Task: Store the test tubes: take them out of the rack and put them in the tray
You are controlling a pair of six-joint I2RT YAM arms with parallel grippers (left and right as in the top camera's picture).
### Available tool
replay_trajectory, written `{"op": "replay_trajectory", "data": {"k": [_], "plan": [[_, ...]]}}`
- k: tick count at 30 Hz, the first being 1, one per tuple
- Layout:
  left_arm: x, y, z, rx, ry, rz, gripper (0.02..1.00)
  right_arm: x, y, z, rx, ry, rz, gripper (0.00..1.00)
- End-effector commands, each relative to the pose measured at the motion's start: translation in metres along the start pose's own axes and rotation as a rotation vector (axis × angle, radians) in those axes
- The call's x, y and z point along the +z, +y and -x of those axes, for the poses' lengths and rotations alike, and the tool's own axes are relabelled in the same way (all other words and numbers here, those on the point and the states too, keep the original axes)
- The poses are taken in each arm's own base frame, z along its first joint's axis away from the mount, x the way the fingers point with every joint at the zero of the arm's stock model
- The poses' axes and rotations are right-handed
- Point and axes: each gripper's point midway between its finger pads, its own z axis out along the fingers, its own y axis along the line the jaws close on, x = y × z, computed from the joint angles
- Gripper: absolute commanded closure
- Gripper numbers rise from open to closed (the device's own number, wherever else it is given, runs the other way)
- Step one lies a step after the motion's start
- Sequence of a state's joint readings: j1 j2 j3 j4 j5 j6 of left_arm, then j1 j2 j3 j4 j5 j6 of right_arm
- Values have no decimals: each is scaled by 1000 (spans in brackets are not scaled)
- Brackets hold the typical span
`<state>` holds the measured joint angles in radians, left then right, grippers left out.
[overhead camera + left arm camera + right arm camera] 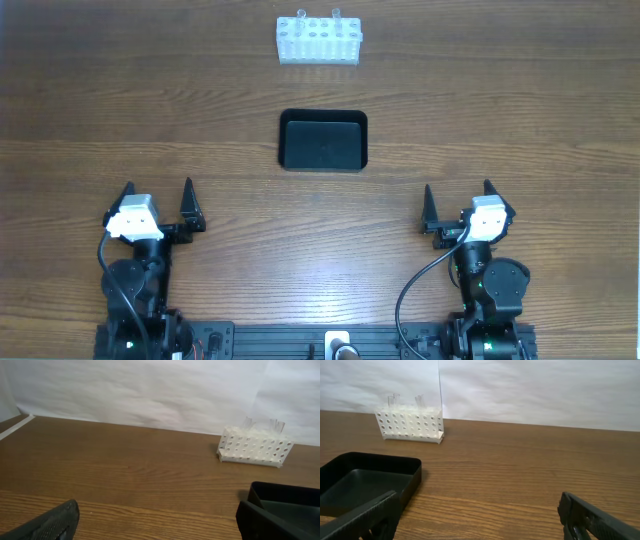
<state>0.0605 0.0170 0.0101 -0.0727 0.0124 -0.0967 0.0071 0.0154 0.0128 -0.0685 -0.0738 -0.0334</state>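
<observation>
Test tubes (300, 17), top view: state position. (Inspector)

At least three clear tubes stand upright in the white rack (318, 42), in the row farthest from the arms. The rack sits at the far side of the tabletop (520, 110), about midway across. The black tray (324, 141) lies in front of the rack, nearer the arms and apart from it. (Technician)

Pincers, same view: state condition. (Inspector)

The left pincer (158, 184) is close to its own base, with its fingers spread wide: open. The right pincer (458, 186) is close to its base and stands the same way: open. Both are well apart from the tray and farther still from the rack. (Technician)

Left wrist view: report. (Inspector)

The pincer's two dark fingers (50, 522) stand wide apart, with bare wood between them. A corner of the tray lies just beyond one finger. The rack stands farther off, and the rims of the tubes rise above its top. A white backdrop (150, 390) closes off the tabletop behind the rack. (Technician)

Right wrist view: report. (Inspector)

This pincer's fingers are also wide apart, confirming the open state. The tray lies near one finger, with its rounded corner and side wall facing the camera. The rack stands beyond it, close to the backdrop. The tubes are upright in the rack, clear of the tray. (Technician)
</observation>
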Motion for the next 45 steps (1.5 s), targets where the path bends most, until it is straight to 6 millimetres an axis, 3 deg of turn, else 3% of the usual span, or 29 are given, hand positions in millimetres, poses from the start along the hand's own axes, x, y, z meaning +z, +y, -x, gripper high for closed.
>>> {"op": "replay_trajectory", "data": {"k": [1, 45], "plan": [[1, -1, -4, 10, 14, -7, 20, 0, 1, -2, 7, -2, 9, 7], [0, -4, -1, 11, 1, -27, 20, 0, 1, -2, 7, -2, 9, 7]]}}
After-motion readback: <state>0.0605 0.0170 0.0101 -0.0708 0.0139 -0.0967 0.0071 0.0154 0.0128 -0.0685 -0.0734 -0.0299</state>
